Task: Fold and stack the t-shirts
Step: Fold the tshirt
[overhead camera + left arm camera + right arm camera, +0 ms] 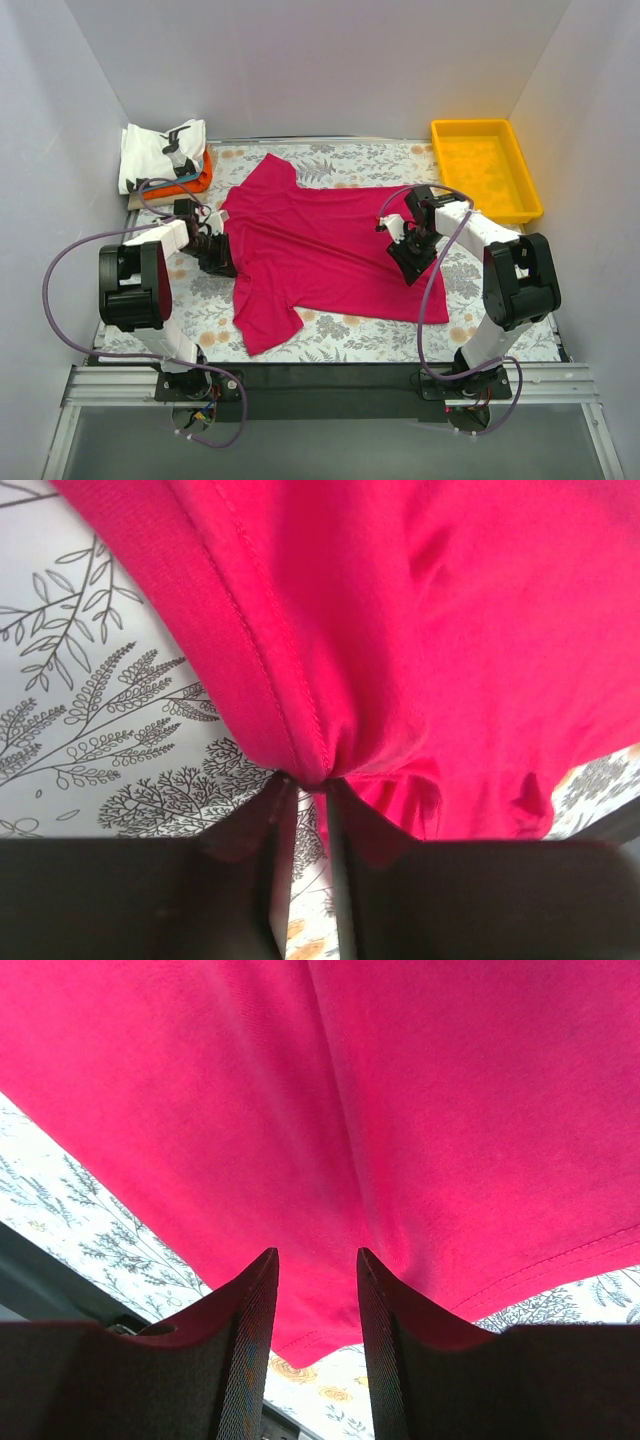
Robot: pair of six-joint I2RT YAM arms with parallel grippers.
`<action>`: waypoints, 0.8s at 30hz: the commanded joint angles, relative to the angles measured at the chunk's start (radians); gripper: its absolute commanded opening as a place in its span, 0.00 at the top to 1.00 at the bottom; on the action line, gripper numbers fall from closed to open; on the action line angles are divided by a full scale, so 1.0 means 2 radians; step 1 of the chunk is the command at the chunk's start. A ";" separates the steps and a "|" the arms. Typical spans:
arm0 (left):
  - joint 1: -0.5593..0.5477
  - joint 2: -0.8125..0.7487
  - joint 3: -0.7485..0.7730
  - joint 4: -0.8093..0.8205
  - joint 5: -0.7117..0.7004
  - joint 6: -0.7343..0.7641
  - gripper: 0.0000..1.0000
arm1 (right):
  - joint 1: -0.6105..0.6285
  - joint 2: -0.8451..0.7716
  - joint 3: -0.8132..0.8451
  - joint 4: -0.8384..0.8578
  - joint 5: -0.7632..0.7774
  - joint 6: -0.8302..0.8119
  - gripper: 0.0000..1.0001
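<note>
**Magenta shirt flat at mid-surface: left pinch set, right not yet**

Obs: the magenta-red t-shirt [330,255] lies spread across the middle of the surface [350,335]. Its sleeves point to the far and near edges, its collar end is toward the left edge, and its hem is toward the right edge.

My left tool [308,785] is at the collar end. The wrist view shows its fingers drawn almost together, with cloth and a stitched seam puckered into the tips. I read this as a closed pinch on the shirt, placed at the edge so the whole end can follow one lift.

My right tool [318,1260] is over the hem end. Its fingers stand clearly apart with cloth showing in the gap, so nothing is clamped. A crease runs toward the gap, and the stitched hem passes just beside one finger.

Finished pile, far left corner: a white black-printed t-shirt [160,150] on top of an orange t-shirt [203,181]. The yellow tray [520,190] sits at the far right corner.

Judgement: the fold has not started. The right end needs its own pinch first, or the hem end will drag.
</note>
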 commanded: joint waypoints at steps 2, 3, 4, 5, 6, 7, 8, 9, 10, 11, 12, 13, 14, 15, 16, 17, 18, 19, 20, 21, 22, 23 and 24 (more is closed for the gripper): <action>0.005 -0.025 0.004 -0.004 -0.051 0.017 0.94 | -0.003 0.001 -0.014 0.005 0.009 -0.011 0.62; 0.007 -0.033 0.007 -0.011 -0.061 0.031 0.98 | -0.005 0.001 -0.017 0.008 0.009 -0.012 0.62; 0.012 -0.045 0.011 -0.028 -0.079 0.050 1.00 | -0.006 0.003 -0.018 0.010 0.009 -0.013 0.62; 0.015 -0.048 0.014 -0.038 -0.088 0.050 1.00 | -0.006 0.003 -0.018 0.010 0.009 -0.013 0.62; 0.016 -0.049 0.018 -0.049 -0.097 0.069 1.00 | -0.006 0.003 -0.020 0.010 0.009 -0.013 0.62; 0.019 -0.054 0.019 -0.065 -0.109 0.078 1.00 | -0.007 0.003 -0.021 0.011 0.009 -0.014 0.62; 0.022 -0.055 0.021 -0.071 -0.128 0.087 1.00 | -0.007 0.002 -0.021 0.011 0.009 -0.014 0.62; 0.023 -0.058 0.020 -0.076 -0.140 0.104 1.00 | -0.007 0.001 -0.023 0.011 0.009 -0.014 0.62; 0.024 -0.062 0.019 -0.079 -0.150 0.111 1.00 | -0.007 -0.001 -0.024 0.011 0.009 -0.014 0.62; 0.024 -0.065 0.018 -0.078 -0.160 0.117 1.00 | -0.007 -0.002 -0.026 0.013 0.010 -0.015 0.62; 0.024 -0.066 0.014 -0.076 -0.178 0.123 0.99 | -0.007 -0.002 -0.030 0.013 0.013 -0.017 0.62; 0.024 -0.066 0.013 -0.072 -0.185 0.133 0.96 | -0.006 -0.002 -0.031 0.015 0.014 -0.017 0.62; 0.024 -0.065 0.011 -0.068 -0.196 0.137 0.85 | -0.007 -0.002 -0.034 0.016 0.019 -0.019 0.62; 0.024 -0.067 0.011 -0.064 -0.203 0.139 0.80 | -0.007 -0.003 -0.036 0.017 0.019 -0.020 0.62; 0.025 -0.068 0.013 -0.055 -0.210 0.142 0.72 | -0.008 -0.003 -0.039 0.018 0.021 -0.020 0.62; 0.025 -0.070 0.015 -0.051 -0.210 0.147 0.69 | -0.008 -0.003 -0.041 0.017 0.021 -0.020 0.62; 0.025 -0.073 0.018 -0.047 -0.210 0.149 0.66 | -0.008 -0.004 -0.041 0.018 0.021 -0.021 0.62; 0.025 -0.073 0.030 -0.046 -0.205 0.152 0.65 | -0.008 -0.006 -0.044 0.017 0.021 -0.022 0.62; 0.025 -0.072 0.038 -0.044 -0.203 0.156 0.63 | -0.008 -0.007 -0.044 0.016 0.023 -0.024 0.62; 0.025 -0.072 0.047 -0.047 -0.193 0.164 0.62 | -0.008 -0.008 -0.047 0.015 0.023 -0.024 0.62; 0.025 -0.073 0.066 -0.060 -0.171 0.172 0.62 | -0.008 -0.011 -0.049 0.015 0.024 -0.027 0.62; 0.026 -0.075 0.074 -0.061 -0.163 0.171 0.62 | -0.008 -0.011 -0.055 0.015 0.026 -0.031 0.62; 0.025 -0.077 0.083 -0.063 -0.148 0.173 0.62 | -0.008 -0.012 -0.059 0.017 0.027 -0.033 0.62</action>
